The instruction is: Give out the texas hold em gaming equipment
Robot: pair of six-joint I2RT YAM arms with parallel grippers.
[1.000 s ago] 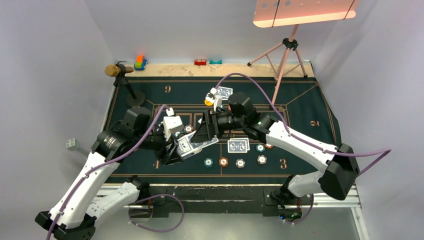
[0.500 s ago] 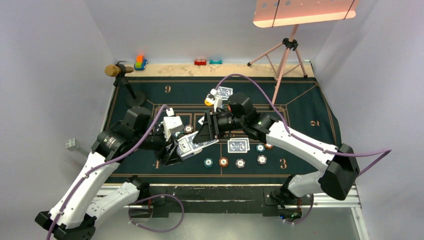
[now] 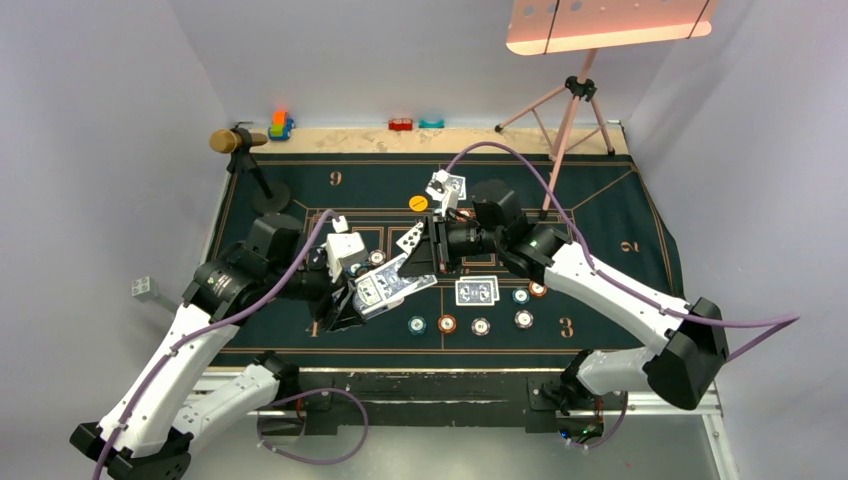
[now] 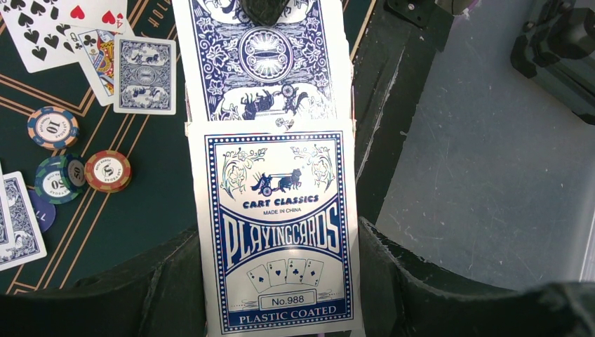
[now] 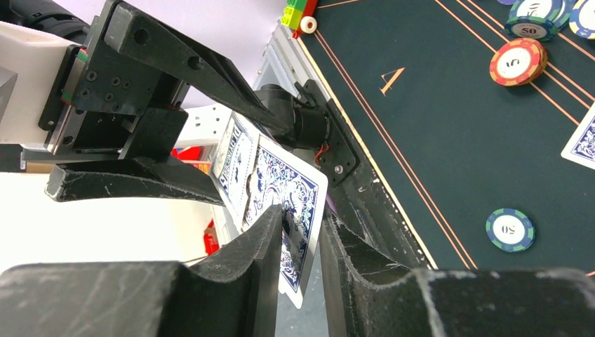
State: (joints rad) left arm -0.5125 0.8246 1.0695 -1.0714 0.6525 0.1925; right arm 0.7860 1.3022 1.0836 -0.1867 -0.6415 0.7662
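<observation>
My left gripper (image 3: 372, 296) is shut on a blue and white playing-card box (image 4: 277, 232), held above the mat's near left part. A blue-backed card (image 4: 259, 63) sticks out of its far end. My right gripper (image 3: 398, 274) has its narrow jaws round the end of that card (image 5: 288, 189); one finger touches it and a thin gap shows on the other side. Two face-down cards (image 3: 477, 291) lie on the mat, with chips (image 3: 447, 323) in a row nearby. Face-up cards (image 4: 42, 28) and more chips (image 4: 59, 179) lie behind the box. A yellow disc (image 3: 418, 203) sits mid-mat.
The dark green mat (image 3: 620, 230) covers the table. A microphone on a stand (image 3: 238, 140) stands at the back left and a pink tripod (image 3: 575, 100) at the back right. Small colourful toys (image 3: 281, 125) line the back edge. More cards (image 3: 447, 186) lie beyond the right wrist.
My right gripper has closed down on the card's end and drawn back to the right, uncovering the yellow disc and a face-up card. The left arm has stayed still.
</observation>
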